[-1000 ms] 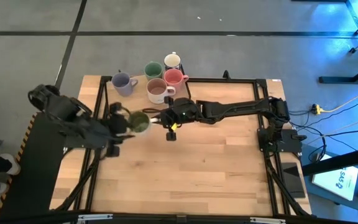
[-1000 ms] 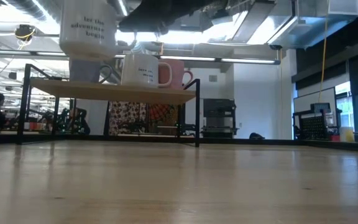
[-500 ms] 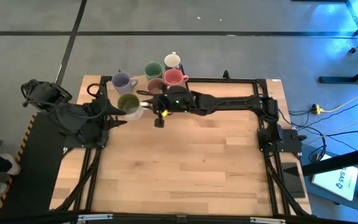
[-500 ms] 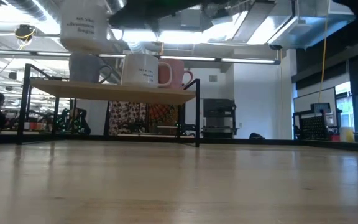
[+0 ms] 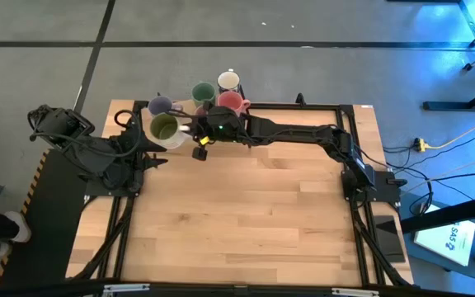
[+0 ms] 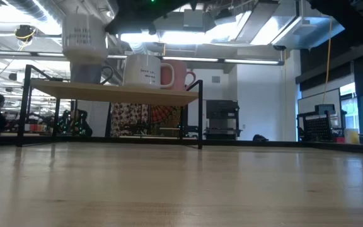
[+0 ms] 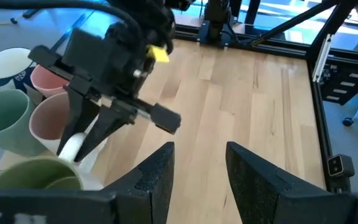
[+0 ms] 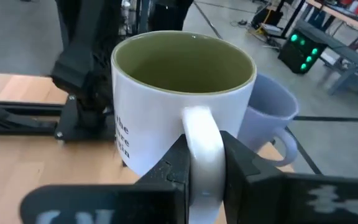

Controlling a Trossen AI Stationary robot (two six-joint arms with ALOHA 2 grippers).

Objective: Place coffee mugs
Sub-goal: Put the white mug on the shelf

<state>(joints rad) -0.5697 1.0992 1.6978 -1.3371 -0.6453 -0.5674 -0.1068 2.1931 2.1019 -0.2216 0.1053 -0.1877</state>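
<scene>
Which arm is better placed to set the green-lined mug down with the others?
The right. Its claw is shut on the handle of the green-lined mug, which it holds in the air near the lavender mug in the group. The left claw is open and holds nothing.

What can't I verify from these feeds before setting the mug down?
- Base of the held mug, and the spot beneath: hidden by the mug itself in the high view, by the right gripper in the right wrist view.
- Mug's lettering: blurred in the low view, partly turned away in the right wrist view.
</scene>
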